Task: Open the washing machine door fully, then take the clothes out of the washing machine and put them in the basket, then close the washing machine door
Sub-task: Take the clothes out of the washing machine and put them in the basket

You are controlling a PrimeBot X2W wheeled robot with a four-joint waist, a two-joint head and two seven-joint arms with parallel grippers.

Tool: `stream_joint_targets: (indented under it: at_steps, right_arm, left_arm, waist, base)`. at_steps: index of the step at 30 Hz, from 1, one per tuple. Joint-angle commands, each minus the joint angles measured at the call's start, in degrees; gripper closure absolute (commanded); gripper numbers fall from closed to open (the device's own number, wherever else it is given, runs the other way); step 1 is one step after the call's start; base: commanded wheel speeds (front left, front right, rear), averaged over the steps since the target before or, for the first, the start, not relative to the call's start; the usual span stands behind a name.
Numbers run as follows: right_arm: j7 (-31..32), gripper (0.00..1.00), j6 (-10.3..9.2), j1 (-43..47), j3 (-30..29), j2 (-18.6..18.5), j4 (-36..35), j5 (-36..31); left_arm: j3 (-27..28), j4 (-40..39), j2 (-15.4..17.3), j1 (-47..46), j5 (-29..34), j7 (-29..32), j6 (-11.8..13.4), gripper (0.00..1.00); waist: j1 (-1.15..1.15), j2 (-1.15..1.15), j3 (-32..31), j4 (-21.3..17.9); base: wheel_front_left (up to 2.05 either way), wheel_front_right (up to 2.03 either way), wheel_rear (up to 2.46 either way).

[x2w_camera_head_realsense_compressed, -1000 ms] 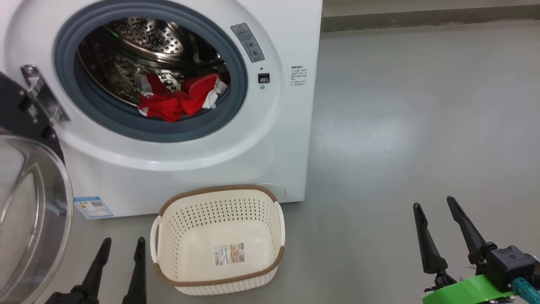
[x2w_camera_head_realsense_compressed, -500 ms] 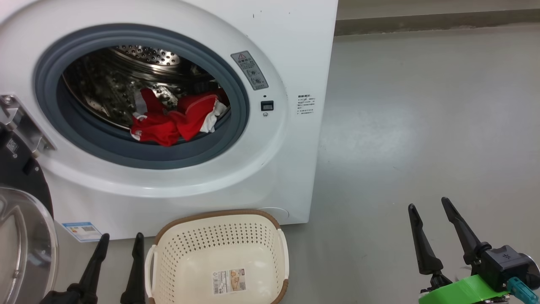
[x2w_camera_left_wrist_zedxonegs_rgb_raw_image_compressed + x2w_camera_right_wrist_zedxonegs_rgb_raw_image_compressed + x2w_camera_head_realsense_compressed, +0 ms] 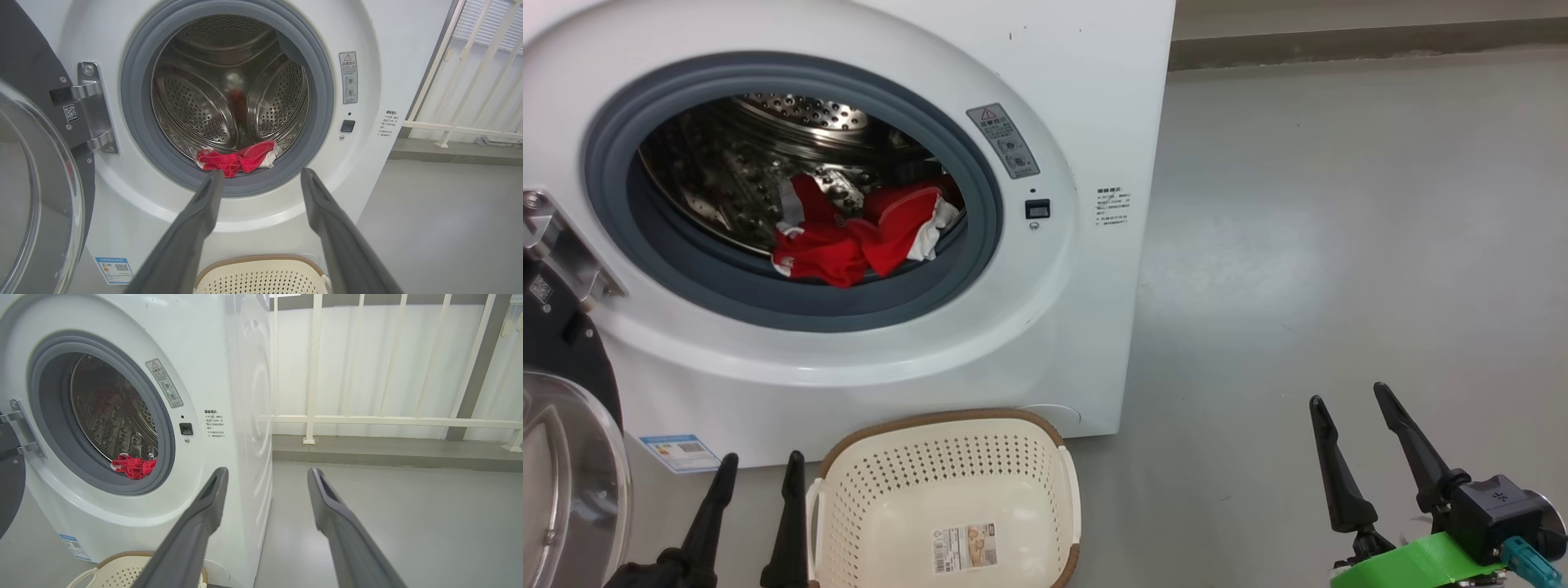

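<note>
The head view's left edge cuts off most of the round black-rimmed glass door (image 3: 568,482); its bottom edge cuts the near end of the cream perforated plastic basket (image 3: 947,474). The print on the grey warning sticker (image 3: 1005,140) and the small blue label (image 3: 678,452) is too small for you to read. From the left wrist, a dark finger (image 3: 204,208) of the left hand (image 3: 262,173) covers part of the bright red clothes (image 3: 241,160).

The floor (image 3: 1339,245) is smooth pale grey, slightly glossy — a soft patch of light sits on it out in the open. At its far edge runs a low, darker grey kerb (image 3: 388,451), and a cream-white railing (image 3: 392,421) stands on that kerb, its thin uprights set before a plain white wall (image 3: 367,355). A dark grey post (image 3: 475,367) rises at the right — slatted blinds (image 3: 486,24) show beyond the bars.
</note>
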Motion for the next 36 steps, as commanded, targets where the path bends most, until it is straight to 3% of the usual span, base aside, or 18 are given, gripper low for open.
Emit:
stream_joint_targets:
  at_steps: [1,17,36]
  right_arm:
    - [-0.4,0.00,0.37,-1.9,1.5,-0.6,-1.3,0.3]
    - [-0.4,0.00,0.37,-4.7,3.0,-0.6,-0.7,0.1]
    - [-0.4,0.00,0.37,-12.0,5.1,-0.6,-3.1,-1.2]
  left_arm:
    - [1.7,-1.1,0.7,-2.1,0.5,-0.7,0.5,0.00]
    - [1.8,0.7,-0.2,-5.3,-0.8,-0.7,1.2,0.00]
    - [-0.2,6.3,0.9,-24.0,-2.2,0.4,1.6,0.00]
  waist:
    - [0.00,0.00,0.1,0.0]
    - [0.00,0.00,2.3,0.9]
    - [0.00,0.00,14.6,2.2]
  base:
    - [0.00,0.00,0.00]
    - [0.00,0.00,0.00]
    - [0.00,0.00,0.00]
